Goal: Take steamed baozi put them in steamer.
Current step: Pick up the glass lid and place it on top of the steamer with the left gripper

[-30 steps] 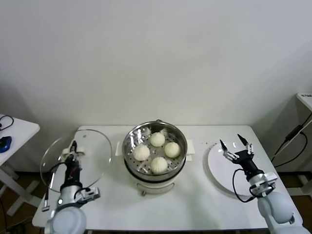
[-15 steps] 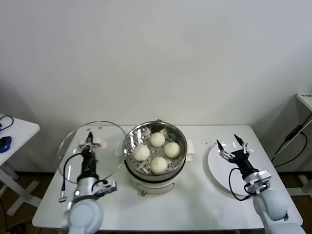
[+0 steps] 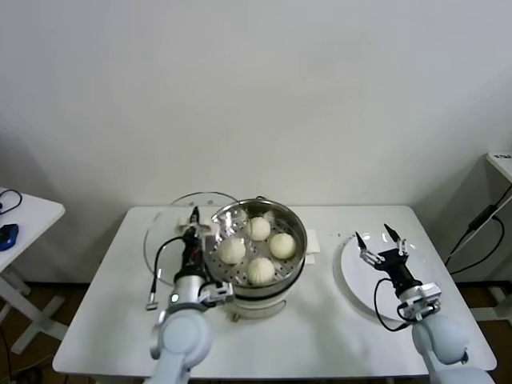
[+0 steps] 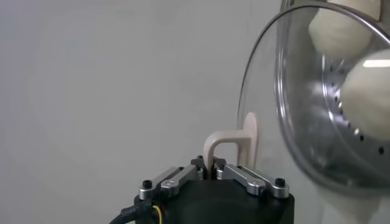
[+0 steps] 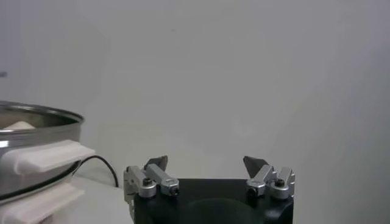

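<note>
We've got a white table (image 3: 320, 336) w/ the steamer (image 3: 254, 240) near its middle: shiny steel pot, perforated tray inside, white base. All four steamed baozi (image 3: 258, 228) sit on that tray, spaced apart, none touching as far as we can tell. So the loading part looks done to us.

Next biggest: the glass lid (image 3: 172, 224), held tilted and off the table, its edge just at the steamer's left rim, not yet over the pot. Our left gripper (image 3: 192, 226) is pinched tight on the lid's white handle (image 4: 234, 141); the left wrist view shows the jaws pressed together around the handle's loop, w/ two buns visible thru the glass.

The flat white plate (image 3: 364, 276) on the right side carries no buns. Our right gripper (image 3: 378, 237) hovers over its rim, claws spread wide, nothing between them; right wrist view confirms the gap.

What's left, by our read: bring the lid level over the pot, seat it, let go. Right arm looks idle, prob. no more work for it.
</note>
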Controlling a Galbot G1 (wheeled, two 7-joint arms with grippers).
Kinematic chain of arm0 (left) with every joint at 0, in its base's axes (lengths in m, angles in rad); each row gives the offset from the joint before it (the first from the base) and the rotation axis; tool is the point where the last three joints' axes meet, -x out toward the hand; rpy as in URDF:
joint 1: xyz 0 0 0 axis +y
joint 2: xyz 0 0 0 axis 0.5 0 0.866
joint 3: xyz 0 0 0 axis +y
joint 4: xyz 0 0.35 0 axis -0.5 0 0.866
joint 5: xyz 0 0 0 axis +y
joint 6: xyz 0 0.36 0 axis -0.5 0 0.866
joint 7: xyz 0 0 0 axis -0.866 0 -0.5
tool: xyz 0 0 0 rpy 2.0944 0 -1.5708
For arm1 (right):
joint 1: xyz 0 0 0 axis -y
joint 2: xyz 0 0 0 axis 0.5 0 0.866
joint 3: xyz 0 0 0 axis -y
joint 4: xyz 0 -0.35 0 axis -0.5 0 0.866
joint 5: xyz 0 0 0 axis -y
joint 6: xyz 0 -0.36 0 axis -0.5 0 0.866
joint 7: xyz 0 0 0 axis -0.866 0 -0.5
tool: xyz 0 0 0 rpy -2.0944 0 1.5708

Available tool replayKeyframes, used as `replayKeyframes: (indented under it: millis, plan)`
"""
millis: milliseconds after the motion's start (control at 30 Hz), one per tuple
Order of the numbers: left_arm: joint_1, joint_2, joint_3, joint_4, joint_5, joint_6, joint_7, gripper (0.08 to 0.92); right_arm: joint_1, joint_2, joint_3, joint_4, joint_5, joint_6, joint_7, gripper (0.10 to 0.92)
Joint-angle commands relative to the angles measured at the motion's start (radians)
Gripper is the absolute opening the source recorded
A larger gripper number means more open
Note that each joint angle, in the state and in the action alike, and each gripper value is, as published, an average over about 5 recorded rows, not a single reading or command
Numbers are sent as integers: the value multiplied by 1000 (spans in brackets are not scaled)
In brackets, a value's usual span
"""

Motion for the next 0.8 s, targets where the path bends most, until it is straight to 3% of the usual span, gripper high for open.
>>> replayKeyframes:
  millis: [33, 600, 800]
  plan:
    - [-82, -7, 113, 53, 16, 23, 38, 152, 9, 9, 5, -26, -10, 8, -3, 823]
    - [-118, -21, 262, 45, 26, 141, 119, 152, 19, 33, 17, -48, -22, 14, -13, 823]
    - [-146, -35, 308, 60, 13, 235, 144, 152, 17, 38, 27, -52, -23, 18, -17, 823]
